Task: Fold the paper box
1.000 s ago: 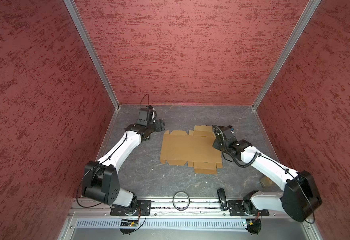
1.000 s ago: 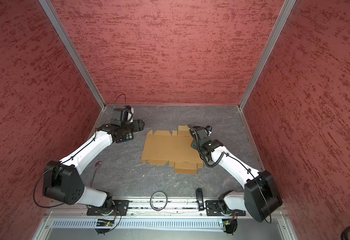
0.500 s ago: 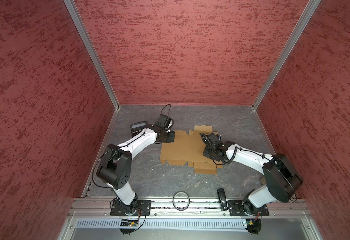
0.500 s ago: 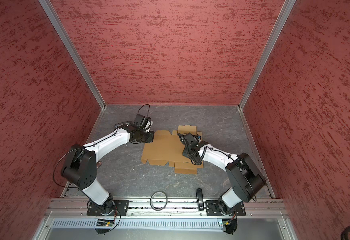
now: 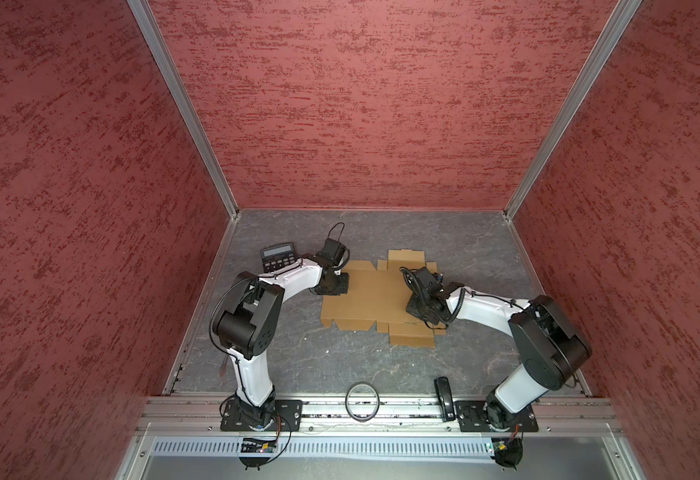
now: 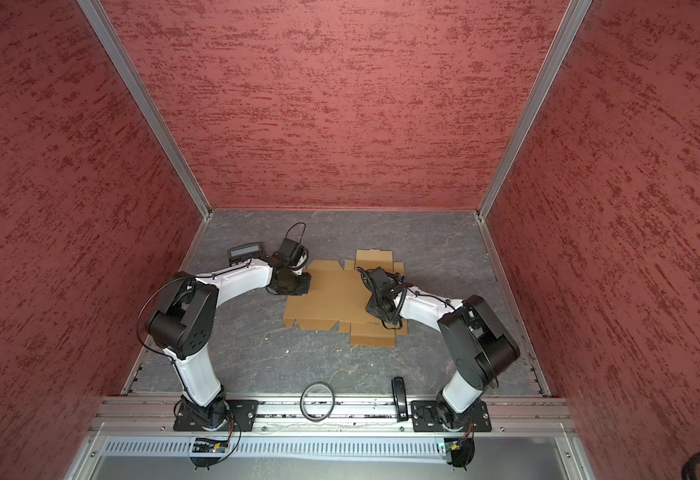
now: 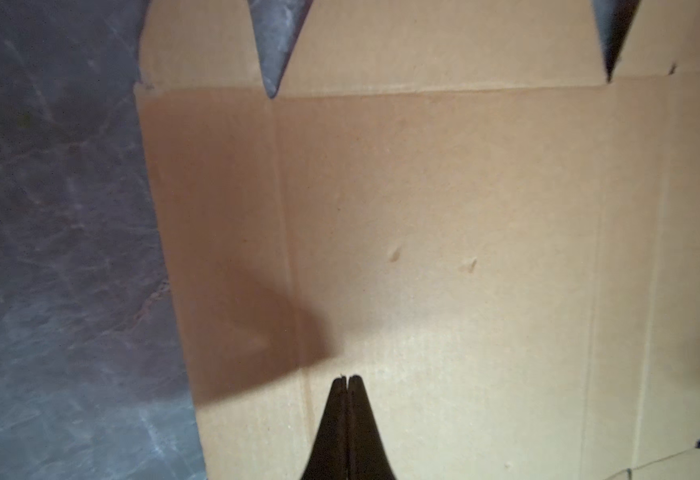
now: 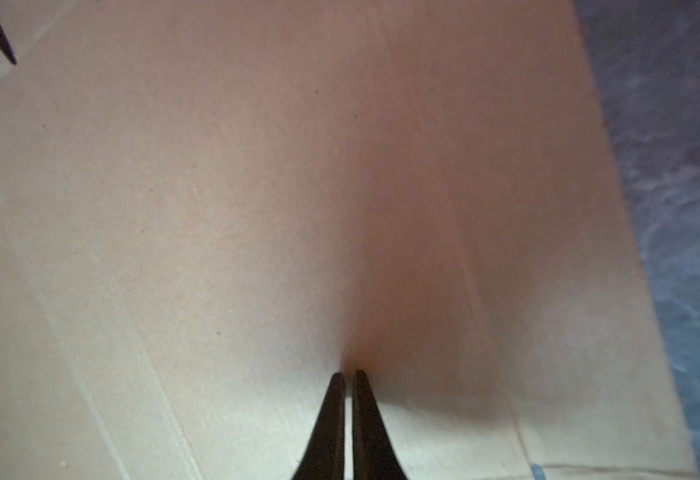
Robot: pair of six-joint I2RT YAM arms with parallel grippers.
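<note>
Nearest, on the front rail of the bench point(image 5: 340, 365), lie a dark ring point(image 5: 347, 401) and a black bar-shaped item point(image 5: 444, 395), both well apart from the work. Further in, the paper box point(image 5: 369, 291) lies as a flat die-cut sheet around the middle of the bench, a little toward the right edge, with no flap raised yet.

The left gripper point(image 7: 348, 379) has its jaws pressed together on nothing, the tip low over the sheet's left panel near a crease. The right gripper point(image 8: 349, 374) is likewise closed to a hairline slit and empty, its tip down on the right part of the sheet. Whether either tip truly bears on the cardboard, I cannot tell.

Beyond, toward the far left corner, a calculator point(image 5: 278, 258) sits just beside the left forearm.

The main risk, as I judge it, is sliding: closed tips pushing sideways on a loose sheet could skate it across the smooth bench rather than bend a crease. A wide sweep of the left arm might also knock the calculator.
</note>
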